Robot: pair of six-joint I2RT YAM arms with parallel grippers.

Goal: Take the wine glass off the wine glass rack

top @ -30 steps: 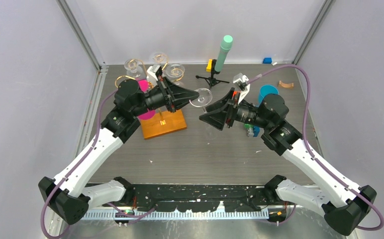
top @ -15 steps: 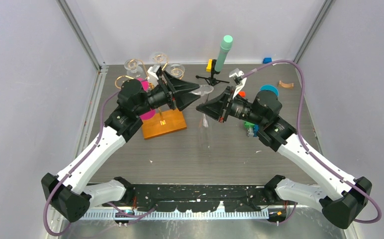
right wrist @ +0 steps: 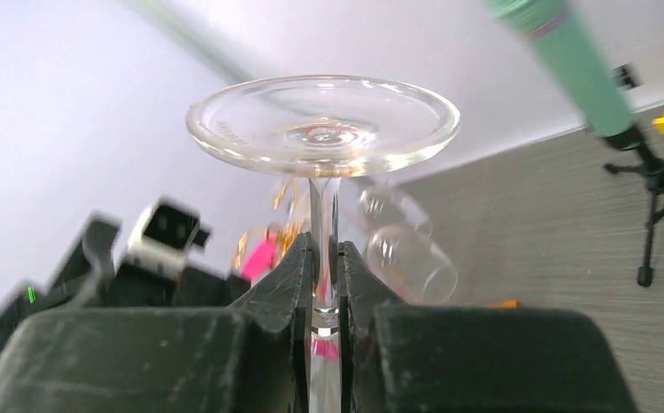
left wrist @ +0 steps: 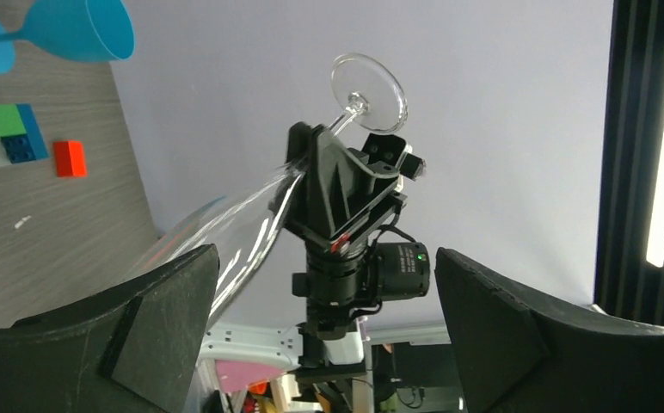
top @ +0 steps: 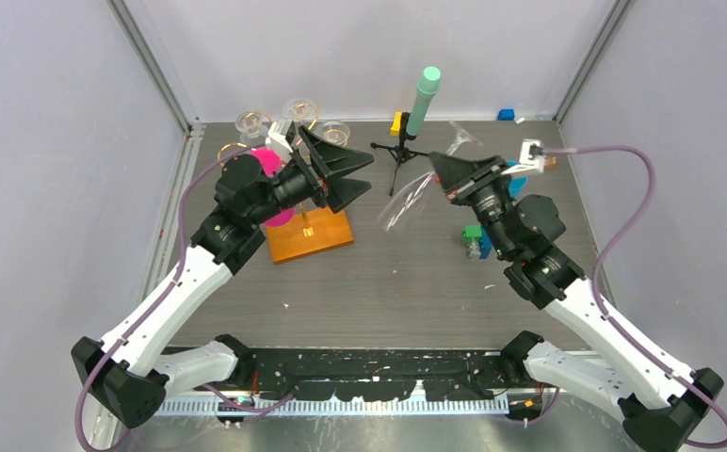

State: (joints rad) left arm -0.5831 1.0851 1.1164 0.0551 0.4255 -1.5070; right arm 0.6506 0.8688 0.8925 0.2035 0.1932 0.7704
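- The right gripper now pinches the clear wine glass by its stem, mid-frame, clear of the gold wire rack on its orange-brown wooden base.
- The left gripper, shut a second earlier, gapes empty.
- Grey wood-grain tabletop; pale lilac walls.

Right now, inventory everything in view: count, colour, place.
wine glass: one, clear, held mid-air, centre
wine glass rack: one, gold on orange-brown base, back left
other glasses: three visible, clear, on the rack
pink object: one, beside rack
tripod: one, black, mint-green cylinder on top, back centre
yellow block: one, beside tripod
goblet: one, blue, right side
bricks: few, green, blue, red, right side
left gripper: open, empty
right gripper: shut on wine glass stem
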